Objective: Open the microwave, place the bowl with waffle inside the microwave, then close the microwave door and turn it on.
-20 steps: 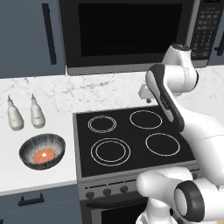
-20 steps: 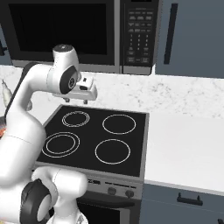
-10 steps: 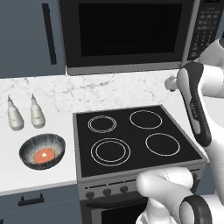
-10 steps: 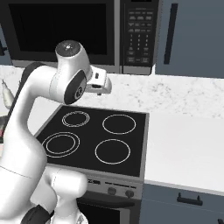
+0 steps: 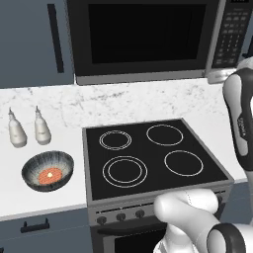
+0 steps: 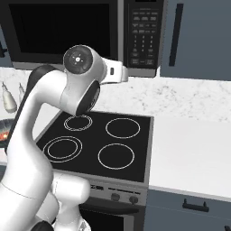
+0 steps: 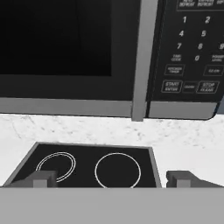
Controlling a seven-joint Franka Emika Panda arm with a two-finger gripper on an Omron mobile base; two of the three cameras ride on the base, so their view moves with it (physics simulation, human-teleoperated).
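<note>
The microwave (image 5: pixel 143 39) hangs above the stovetop with the microwave door (image 7: pixel 57 43) shut; its steel edge (image 7: pixel 140 57) runs beside the keypad (image 7: pixel 192 43). On the left counter sits the bowl (image 5: pixel 48 170), with the waffle (image 5: pixel 49 175) lying in it; its rim also peeks in at the bowl (image 6: pixel 3 127). My gripper (image 7: pixel 111 178) is open and holds nothing, its fingertips (image 7: pixel 43 178) far apart. It hovers over the stove's back, facing the door's lower right and the keypad. In the right base view the hand (image 6: pixel 116 72) reaches toward the keypad (image 6: pixel 144 34).
A black four-ring stovetop (image 5: pixel 148 153) lies below the microwave. Two pale bottles (image 5: pixel 17 129) (image 5: pixel 42 127) stand behind the bowl. Dark blue cabinet doors with bar handles flank the microwave (image 5: pixel 54 37) (image 6: pixel 180 31). White counter (image 6: pixel 194 144) stretches to the stove's right.
The arm has swung up and to the right, carrying the hand from over the back burners toward the microwave's right side. The jaws have stayed wide open. Bowl and door are unmoved.
</note>
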